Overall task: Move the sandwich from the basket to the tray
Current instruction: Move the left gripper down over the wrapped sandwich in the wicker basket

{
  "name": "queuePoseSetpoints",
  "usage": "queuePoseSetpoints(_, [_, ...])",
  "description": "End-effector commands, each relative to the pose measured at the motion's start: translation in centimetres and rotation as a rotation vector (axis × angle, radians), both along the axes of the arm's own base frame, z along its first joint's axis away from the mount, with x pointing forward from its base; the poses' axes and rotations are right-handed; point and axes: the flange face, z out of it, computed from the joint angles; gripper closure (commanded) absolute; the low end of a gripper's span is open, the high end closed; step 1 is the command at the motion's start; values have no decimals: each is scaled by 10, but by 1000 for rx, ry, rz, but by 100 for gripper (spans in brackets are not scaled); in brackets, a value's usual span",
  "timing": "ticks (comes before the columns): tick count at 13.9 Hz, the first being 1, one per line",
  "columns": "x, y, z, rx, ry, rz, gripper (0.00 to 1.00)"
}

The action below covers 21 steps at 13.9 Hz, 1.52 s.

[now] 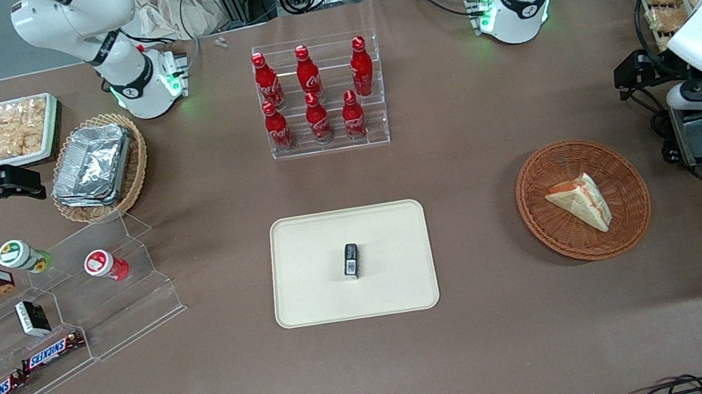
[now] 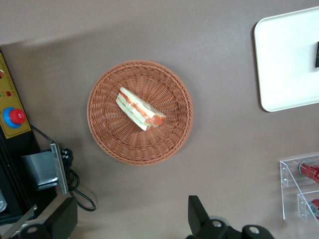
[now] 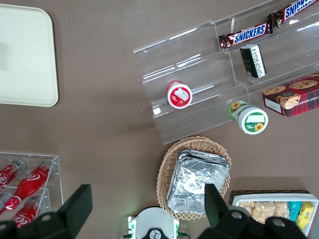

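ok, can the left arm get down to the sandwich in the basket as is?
Probably yes. The sandwich lies uncovered and alone in the basket. The gripper hangs open above the table beside the basket, with nothing between them.

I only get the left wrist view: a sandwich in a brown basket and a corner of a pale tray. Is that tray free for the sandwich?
Observer: Not quite. A small black box stands near the middle of the tray; the rest is bare.
Operator: Is the gripper over the sandwich?
Observer: No. The gripper hangs above the table, toward the working arm's end from the basket; the sandwich lies untouched.
Operator: Those red things in plastic?
Observer: Six red bottles in a clear rack, farther from the front camera than the tray.
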Motion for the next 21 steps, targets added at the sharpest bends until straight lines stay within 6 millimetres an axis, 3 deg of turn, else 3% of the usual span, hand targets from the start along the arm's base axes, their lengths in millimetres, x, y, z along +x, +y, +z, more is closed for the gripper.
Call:
queuePoseSetpoints(1, [6,3,-2,13,21,-5,0])
queuePoseSetpoints(5, [9,4,-6,16,26,79,0])
queuePoseSetpoints(10, [21,6,-52,25,64,268,0])
queuePoseSetpoints(17, [23,5,-185,-25,-87,678,0])
queuePoseSetpoints(18, [22,18,-202,-32,-101,709,0])
queuePoseSetpoints(21, [24,30,-255,-40,-96,826,0])
